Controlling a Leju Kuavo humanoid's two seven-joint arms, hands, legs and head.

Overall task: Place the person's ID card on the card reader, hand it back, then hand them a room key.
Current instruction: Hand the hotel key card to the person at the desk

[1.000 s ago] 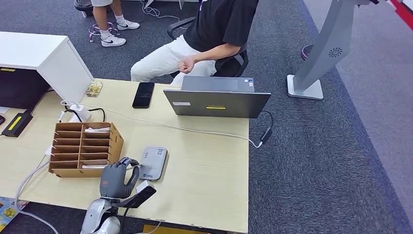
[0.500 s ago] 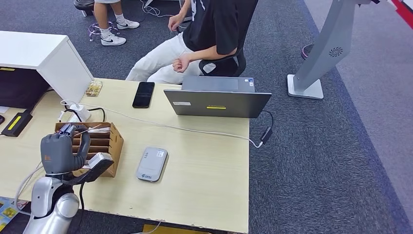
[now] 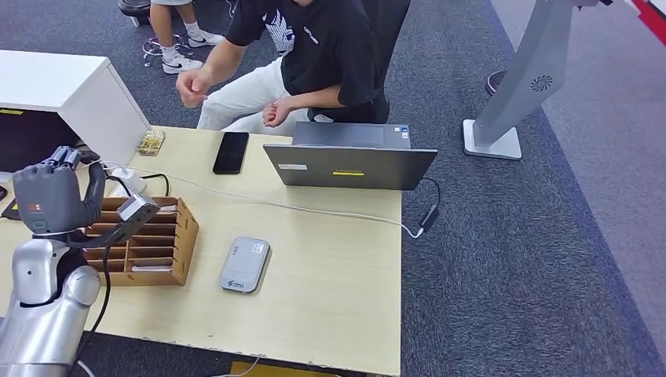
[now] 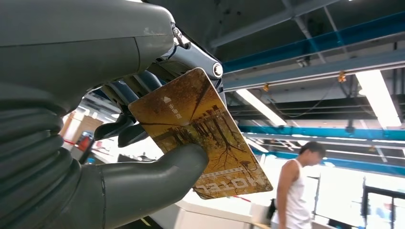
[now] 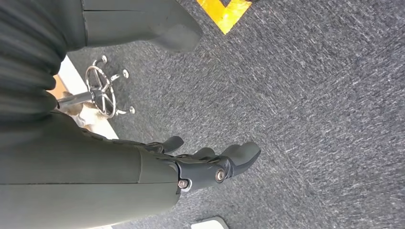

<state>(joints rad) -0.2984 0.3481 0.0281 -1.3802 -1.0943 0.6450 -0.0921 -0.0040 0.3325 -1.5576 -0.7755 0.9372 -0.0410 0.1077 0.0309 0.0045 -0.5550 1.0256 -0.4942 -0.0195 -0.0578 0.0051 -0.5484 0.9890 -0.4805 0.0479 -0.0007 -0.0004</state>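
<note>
Since a second ago the left hand has lifted away from the card reader and swung up and to the far left, and it now hangs raised over the left end of the table, beyond the left side of the wooden card rack. Over the same second the seated person has leaned forward, one forearm now reaching out toward the left. In the left wrist view the thumb and the darker fingers are clamped on a room key, a brown and gold card with a tree picture and the word HOTEL along one edge; most of the card sticks out past the fingertips. The card reader is a flat grey device lying bare on the near middle of the table, just right of the rack. A black phone lies on the far side of the table, with a small patterned card to its left near the white cabinet, and a grey laptop stands open to the right of the phone. A white cable crosses the table behind the rack and reader. The right hand hangs above grey carpet, its fingers loosely curved, slightly apart and holding nothing.
</note>
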